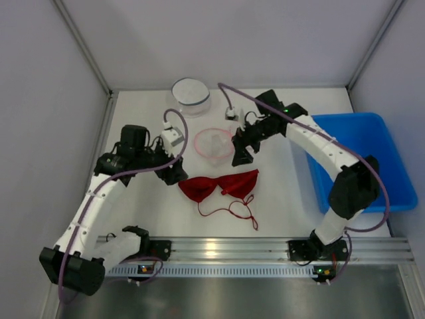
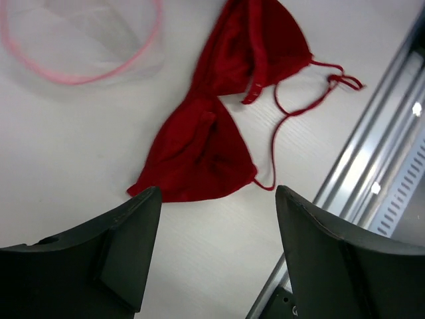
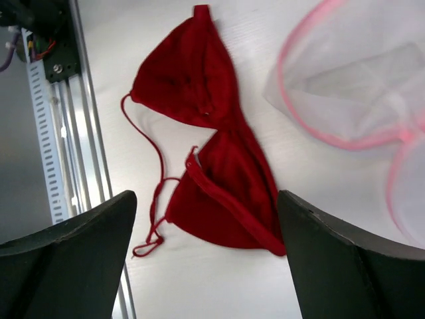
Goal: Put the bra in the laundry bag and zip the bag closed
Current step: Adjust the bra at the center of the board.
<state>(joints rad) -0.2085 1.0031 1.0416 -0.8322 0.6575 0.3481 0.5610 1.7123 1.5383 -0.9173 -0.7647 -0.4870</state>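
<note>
A red bra (image 1: 219, 185) lies flat on the white table, its thin straps trailing toward the front rail. It shows in the left wrist view (image 2: 212, 119) and the right wrist view (image 3: 212, 153). A white mesh laundry bag with a pink rim (image 1: 214, 144) lies open just behind it, also in the left wrist view (image 2: 80, 40) and right wrist view (image 3: 358, 80). My left gripper (image 1: 174, 174) is open and empty at the bra's left end. My right gripper (image 1: 240, 154) is open and empty above the bra's right cup, beside the bag.
A second round mesh bag (image 1: 191, 95) stands at the back of the table. A blue bin (image 1: 372, 159) sits at the right. The metal rail (image 1: 265, 249) runs along the front edge.
</note>
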